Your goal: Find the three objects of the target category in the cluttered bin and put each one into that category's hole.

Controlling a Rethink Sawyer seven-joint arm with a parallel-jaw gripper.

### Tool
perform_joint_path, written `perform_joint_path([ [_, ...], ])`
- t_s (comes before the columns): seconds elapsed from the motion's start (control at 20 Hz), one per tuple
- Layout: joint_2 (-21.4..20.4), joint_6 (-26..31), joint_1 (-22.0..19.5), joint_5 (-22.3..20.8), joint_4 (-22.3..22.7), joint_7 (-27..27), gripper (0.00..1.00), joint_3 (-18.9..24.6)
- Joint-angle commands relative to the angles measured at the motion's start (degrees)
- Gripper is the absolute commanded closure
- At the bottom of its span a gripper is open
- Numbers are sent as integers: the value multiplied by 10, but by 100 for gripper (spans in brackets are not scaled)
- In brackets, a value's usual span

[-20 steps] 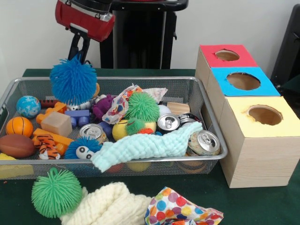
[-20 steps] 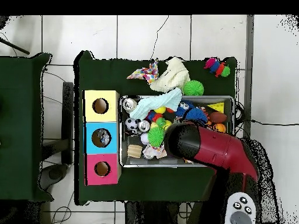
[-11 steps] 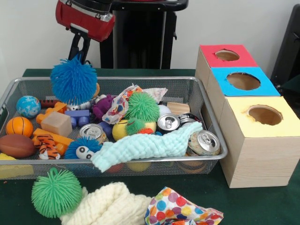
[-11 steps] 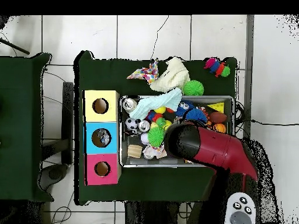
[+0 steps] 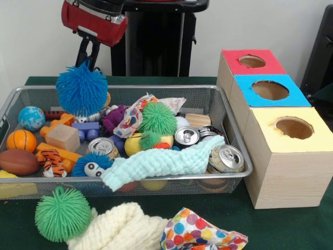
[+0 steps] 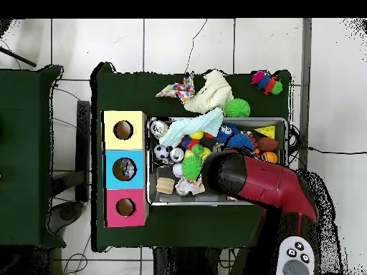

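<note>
My gripper [image 5: 91, 62] reaches down from the red arm [image 5: 94, 20] over the left back of the wire bin [image 5: 156, 87]. It is shut on a blue puffer ball [image 5: 81, 91], which hangs just above the toys below. A green puffer ball [image 5: 157, 118] lies in the middle of the bin and another green puffer ball [image 5: 62, 213] rests on the table in front. Red [image 5: 229, 60], blue [image 5: 244, 86] and yellow [image 5: 270, 135] boxes, each with a hole, stand right of the bin. In the overhead view the arm [image 6: 251, 179] hides the gripper.
The bin holds cans [image 5: 186, 136], small balls, blocks, a tiger toy and a light blue cloth [image 5: 161, 162] draped over its front rim. A cream knitted cloth [image 5: 119, 226] and a dotted cloth [image 5: 200, 234] lie in front of the bin.
</note>
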Motion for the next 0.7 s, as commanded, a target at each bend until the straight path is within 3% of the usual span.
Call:
perform_joint_path([
  [0.05,-6,-21,-22,-9,31,50,100,41],
  [0.45,-8,-13,-31,-16,18,33,100,43],
  [0.7,-6,-45,-52,-22,30,24,100,56],
])
